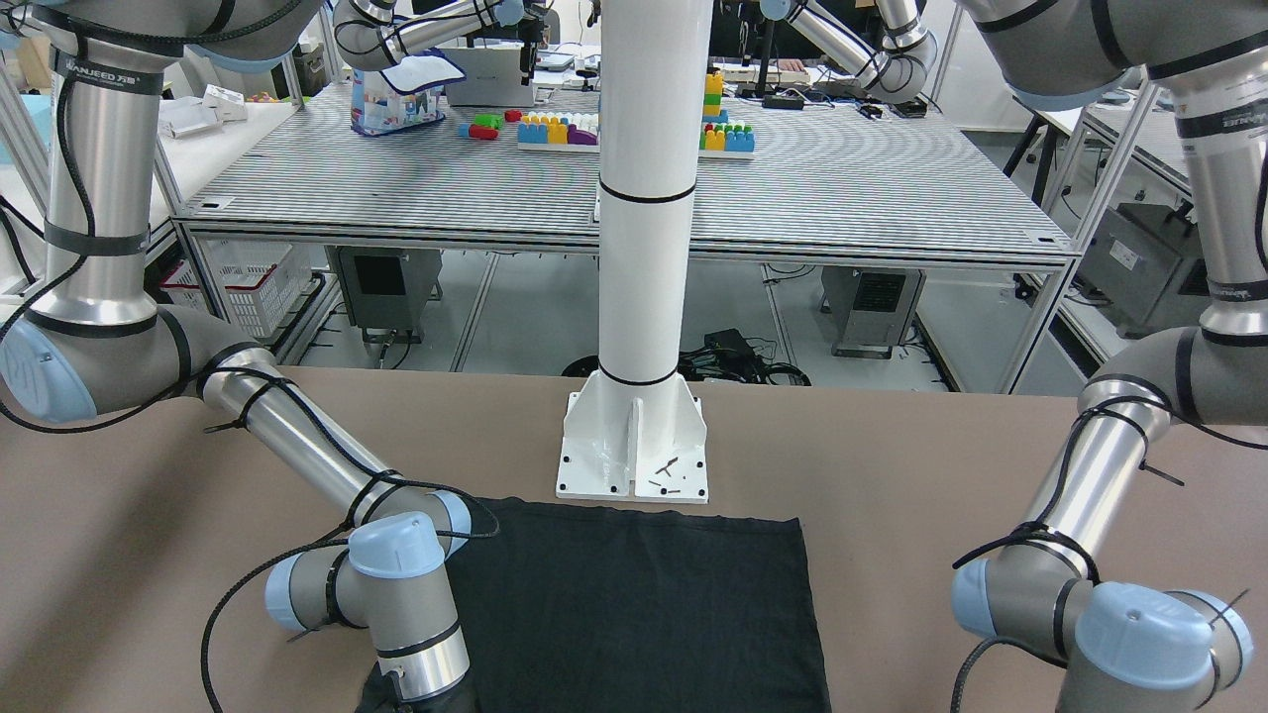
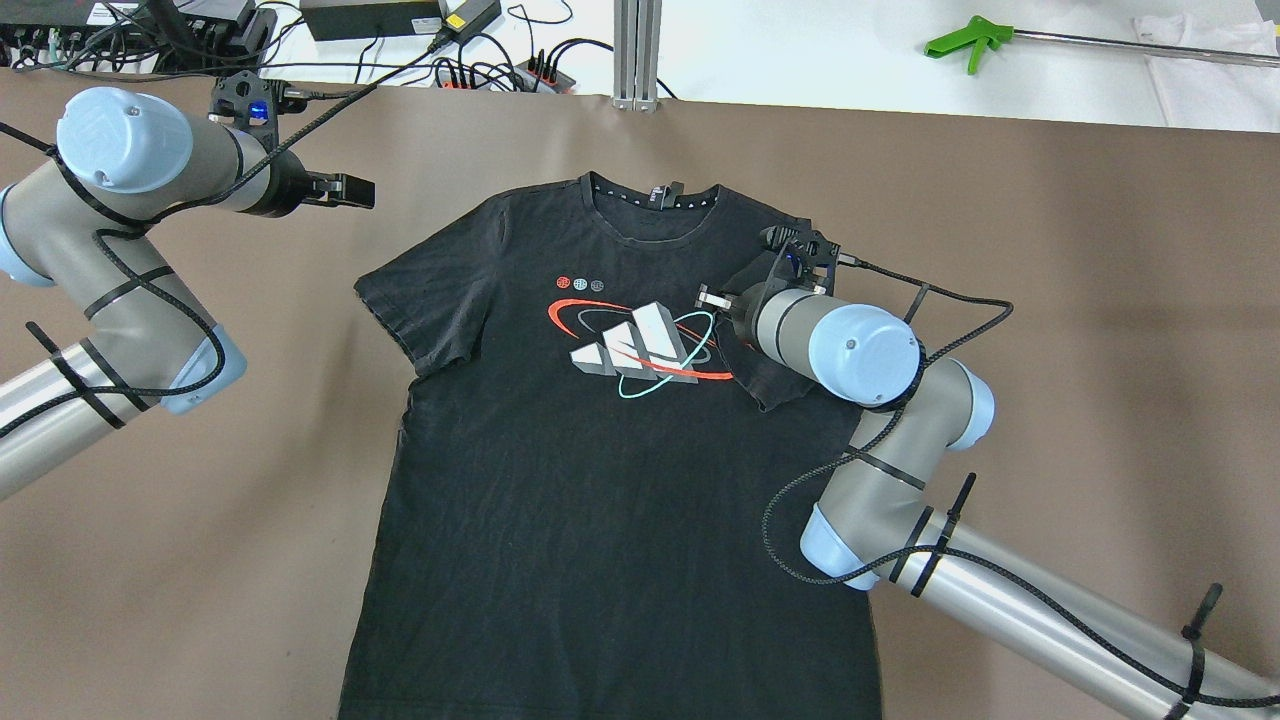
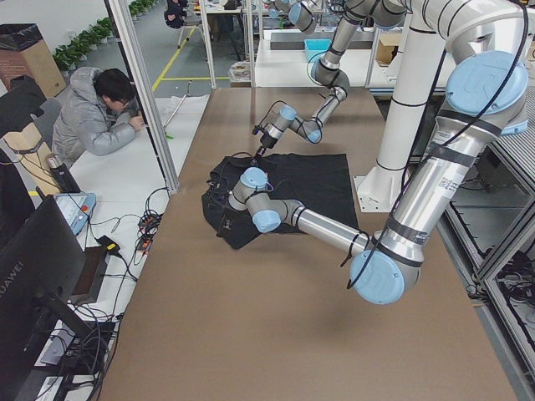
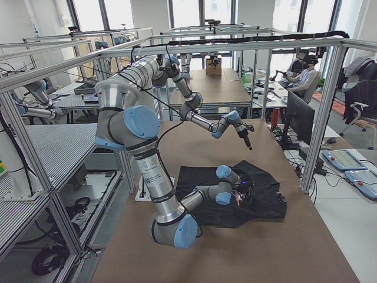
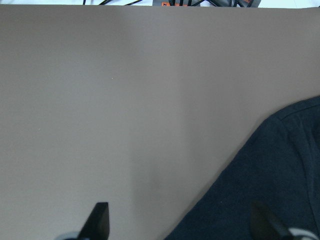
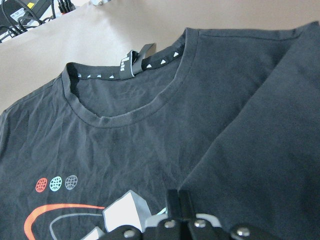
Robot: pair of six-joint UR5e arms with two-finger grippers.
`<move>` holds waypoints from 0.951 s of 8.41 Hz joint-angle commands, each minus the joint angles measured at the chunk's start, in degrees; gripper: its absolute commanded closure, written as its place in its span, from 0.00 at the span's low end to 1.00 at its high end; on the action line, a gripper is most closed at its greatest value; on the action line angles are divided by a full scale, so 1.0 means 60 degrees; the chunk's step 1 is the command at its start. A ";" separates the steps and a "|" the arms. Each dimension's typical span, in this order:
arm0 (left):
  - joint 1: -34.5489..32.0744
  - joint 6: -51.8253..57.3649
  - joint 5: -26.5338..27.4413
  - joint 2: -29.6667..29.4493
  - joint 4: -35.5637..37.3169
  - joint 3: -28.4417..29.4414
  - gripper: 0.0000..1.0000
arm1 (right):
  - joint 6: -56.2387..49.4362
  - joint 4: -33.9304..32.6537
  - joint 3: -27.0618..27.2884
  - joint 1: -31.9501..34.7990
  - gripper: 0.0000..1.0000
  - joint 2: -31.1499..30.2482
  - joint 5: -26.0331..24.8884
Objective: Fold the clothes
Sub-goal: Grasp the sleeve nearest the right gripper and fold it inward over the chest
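A black T-shirt [image 2: 600,480] with a white, red and teal chest logo lies face up on the brown table, collar away from the robot. Its hem end shows in the front-facing view [image 1: 634,604]. The sleeve [image 2: 775,375] on the overhead view's right is folded inward over the chest. My right gripper [image 2: 712,298] is low over the chest beside the logo. In the right wrist view it [image 6: 180,205] is shut on the edge of that folded sleeve [image 6: 260,150]. My left gripper [image 2: 352,190] is open and empty over bare table, off the other shoulder. Its fingertips [image 5: 100,217] stand wide apart.
The robot's white post base [image 1: 634,446] stands just behind the shirt's hem. Cables and power strips [image 2: 450,60] lie along the far table edge, with a green grabber tool [image 2: 965,42] and a white cloth [image 2: 1210,60] beyond. A person [image 3: 100,117] sits past that edge.
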 commanded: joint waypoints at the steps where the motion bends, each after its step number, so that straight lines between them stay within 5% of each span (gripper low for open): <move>1: 0.0009 0.0002 0.0080 -0.0083 0.0017 0.0056 0.00 | 0.0028 0.0024 -0.0674 0.0030 1.00 0.0486 -0.0391; 8: 0.0009 0.0002 0.0110 -0.0201 0.0002 0.0217 0.00 | 0.0043 0.0038 -0.1231 0.0411 1.00 0.0809 -0.0391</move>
